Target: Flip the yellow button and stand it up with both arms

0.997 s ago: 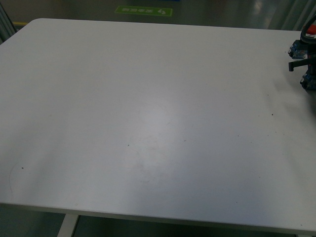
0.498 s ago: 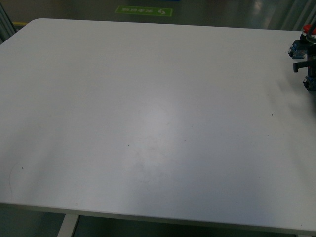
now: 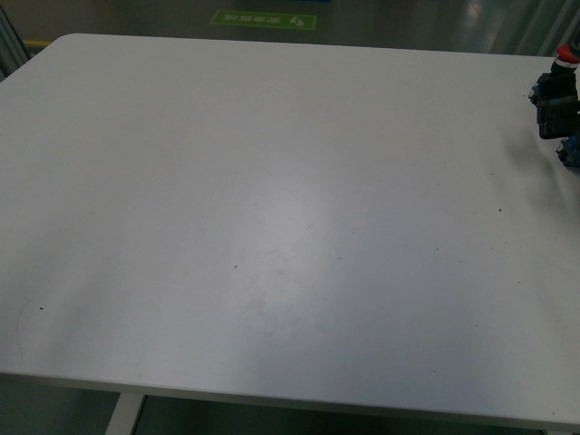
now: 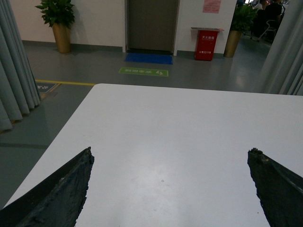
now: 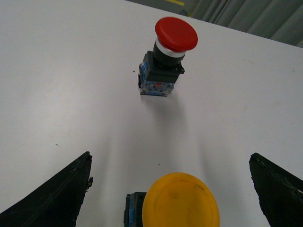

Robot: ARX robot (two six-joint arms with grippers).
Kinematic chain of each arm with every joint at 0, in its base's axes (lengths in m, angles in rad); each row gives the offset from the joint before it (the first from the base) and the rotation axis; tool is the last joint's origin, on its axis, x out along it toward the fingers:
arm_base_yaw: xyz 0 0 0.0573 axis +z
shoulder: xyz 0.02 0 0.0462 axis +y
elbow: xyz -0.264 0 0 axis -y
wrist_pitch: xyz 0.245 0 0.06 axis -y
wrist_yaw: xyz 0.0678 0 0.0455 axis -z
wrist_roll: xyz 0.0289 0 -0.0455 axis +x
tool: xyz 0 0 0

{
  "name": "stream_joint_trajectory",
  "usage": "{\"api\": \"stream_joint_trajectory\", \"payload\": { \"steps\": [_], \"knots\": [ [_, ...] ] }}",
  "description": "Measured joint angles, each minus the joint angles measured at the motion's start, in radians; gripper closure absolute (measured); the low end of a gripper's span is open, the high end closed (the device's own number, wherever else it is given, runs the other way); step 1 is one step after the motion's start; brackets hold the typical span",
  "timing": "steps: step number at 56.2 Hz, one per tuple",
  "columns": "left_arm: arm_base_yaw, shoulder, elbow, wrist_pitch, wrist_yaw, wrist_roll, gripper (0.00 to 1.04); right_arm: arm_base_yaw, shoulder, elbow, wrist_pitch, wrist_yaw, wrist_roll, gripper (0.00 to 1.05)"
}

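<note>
In the right wrist view the yellow button [image 5: 181,202] sits low in the picture. Its round yellow cap faces the camera, and a blue-and-black body [image 5: 133,209] peeks out beside it. It lies between the two wide-apart fingers of my open right gripper [image 5: 170,154], touching neither finger. I cannot tell whether it stands or lies. My left gripper [image 4: 171,150] is open over bare white table [image 4: 180,123], with nothing between its fingers. In the front view only a black part of my right arm [image 3: 555,116] shows at the right edge, and the yellow cap is hidden there.
A red-capped switch [image 5: 165,56] stands upright on the table beyond the yellow one, also seen at the far right as the red switch [image 3: 565,56]. The white table [image 3: 272,227] fills the front view. Beyond it are grey floor and a green floor sign [image 3: 264,19].
At the right edge of the front view the black arm part has shifted slightly. The thin finger that jutted leftward no longer shows there.
</note>
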Motion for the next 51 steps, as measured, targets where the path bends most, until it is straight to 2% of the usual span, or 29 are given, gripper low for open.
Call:
{"api": "stream_joint_trajectory", "payload": {
  "steps": [13, 21, 29, 32, 35, 39, 51],
  "knots": [
    [0.000, 0.000, 0.000, 0.000, 0.000, 0.000, 0.07, 0.029, -0.110, -0.034, -0.021, -0.069, 0.080, 0.07],
    [0.000, 0.000, 0.000, 0.000, 0.000, 0.000, 0.07, 0.042, -0.341, -0.181, 0.026, -0.187, 0.274, 0.07],
    [0.000, -0.001, 0.000, 0.000, 0.000, 0.000, 0.07, 0.045, -0.408, -0.207, 0.051, -0.187, 0.331, 0.08],
    [0.000, -0.001, 0.000, 0.000, 0.000, 0.000, 0.07, 0.057, -0.402, -0.299, 0.266, -0.160, 0.282, 0.21],
    [0.000, -0.001, 0.000, 0.000, 0.000, 0.000, 0.07, 0.066, -0.426, -0.401, 0.385, -0.161, 0.249, 0.34],
    [0.000, -0.001, 0.000, 0.000, 0.000, 0.000, 0.07, 0.072, -0.508, -0.514, 0.438, -0.164, 0.232, 0.52],
    [0.000, -0.001, 0.000, 0.000, 0.000, 0.000, 0.07, 0.072, -0.652, -0.690, 0.467, -0.164, 0.223, 0.85]
  ]
}}
